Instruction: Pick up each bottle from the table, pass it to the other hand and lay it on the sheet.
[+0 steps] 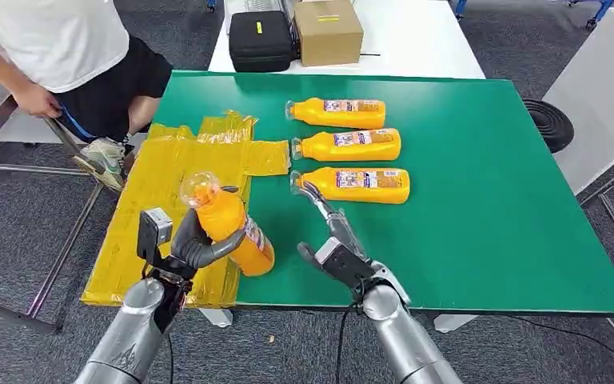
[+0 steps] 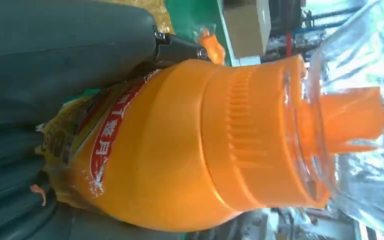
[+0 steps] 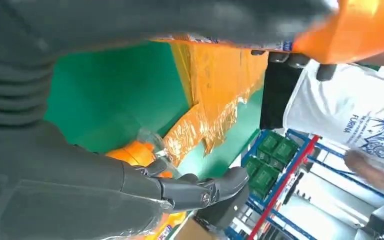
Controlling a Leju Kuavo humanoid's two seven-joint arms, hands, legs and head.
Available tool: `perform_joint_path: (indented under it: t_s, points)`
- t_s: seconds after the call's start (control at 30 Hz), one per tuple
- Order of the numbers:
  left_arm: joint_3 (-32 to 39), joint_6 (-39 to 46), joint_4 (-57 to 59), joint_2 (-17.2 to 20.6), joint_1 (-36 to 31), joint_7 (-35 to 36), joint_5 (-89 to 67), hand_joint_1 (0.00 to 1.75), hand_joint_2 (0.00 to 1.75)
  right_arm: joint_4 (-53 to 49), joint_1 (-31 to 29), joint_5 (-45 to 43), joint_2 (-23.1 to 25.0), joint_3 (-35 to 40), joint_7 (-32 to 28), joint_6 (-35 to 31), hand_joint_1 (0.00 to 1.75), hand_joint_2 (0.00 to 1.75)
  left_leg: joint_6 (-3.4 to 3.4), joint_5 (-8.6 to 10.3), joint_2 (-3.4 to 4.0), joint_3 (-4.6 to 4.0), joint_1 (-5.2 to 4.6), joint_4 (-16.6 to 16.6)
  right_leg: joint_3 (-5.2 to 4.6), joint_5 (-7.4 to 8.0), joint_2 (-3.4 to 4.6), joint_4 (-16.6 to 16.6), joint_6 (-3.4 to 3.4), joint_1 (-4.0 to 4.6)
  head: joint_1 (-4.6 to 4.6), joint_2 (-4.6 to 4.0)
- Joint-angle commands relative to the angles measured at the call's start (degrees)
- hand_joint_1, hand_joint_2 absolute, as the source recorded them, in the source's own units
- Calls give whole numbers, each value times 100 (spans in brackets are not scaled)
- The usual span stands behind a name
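my left hand (image 1: 196,244) is gripping an orange plastic bottle with a clear domed cap (image 1: 228,224), fingers wrapped around its labelled body, and is holding it tilted above the crinkled yellow plastic sheet (image 1: 148,200) that is covering the near left part of the green table mat (image 1: 480,192); the cap is pointing away from me and to the left. in the left wrist view the held bottle's ribbed orange shoulder and transparent cap (image 2: 325,125) are lying close to the camera. my right hand (image 1: 332,232) is holding nothing, its fingers stretched forward and apart over the green mat, with the fingertips (image 1: 310,190) lying just beside the cap of the nearest of three more orange bottles (image 1: 352,185) resting on their sides in a row. a person in a white shirt (image 1: 56,36) is standing beyond the sheet.
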Motion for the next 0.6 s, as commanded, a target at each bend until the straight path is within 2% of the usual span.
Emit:
perform_joint_path:
  t_s: [0.03, 0.13, 0.23, 0.3, 0.43, 0.53, 0.6]
  points:
    - [548, 1081, -224, 221, -302, 80, -761, 175, 175, -685, 174, -3, -100, -94, 122, 230, 0, 0, -2, -5, 6, 5, 1, 2, 4, -4, 1, 1, -9, 3, -2, 0]
    - [608, 1840, -485, 385, -453, 79, -1473, 175, 175, -728, 231, -98, -117, -123, 95, 360, 0, 0, -3, -10, 6, 11, 6, 6, 11, -9, -2, 3, -15, 9, -2, 0]
    - [356, 2811, -709, 678, -772, 259, -2929, 175, 175, -668, 248, -180, -98, -234, 108, 399, 0, 0, -2, -7, 2, 7, 8, 6, 10, -7, -6, 2, -13, 11, -2, 0]
    - [42, 2921, -673, 862, -1069, 556, -3787, 175, 175, -596, 258, -218, -96, -305, 102, 466, 0, 0, -3, -7, 0, 2, 11, 10, 5, -8, -8, 7, -15, 13, -2, 0]
    - [-662, 2816, -182, 981, -1603, 981, -5149, 175, 175, -491, 266, -221, -51, -392, 101, 481, 0, 0, -3, 1, -13, 3, 10, 6, 7, -7, -21, 4, -12, 11, 0, 0]
    - [-1110, 2936, 423, 1116, -1811, 1074, -5650, 175, 175, -512, 323, -226, -10, -491, 92, 557, 0, 0, -3, 4, -11, 3, 8, 1, 8, -3, -16, 0, -8, 7, 0, 0]
    - [-1166, 2998, 542, 1140, -1821, 1075, -5690, 175, 175, -521, 333, -221, -9, -506, 88, 574, 0, 0, -2, 2, -10, 16, 5, -4, 20, -6, -17, -3, -12, 4, 0, 0]
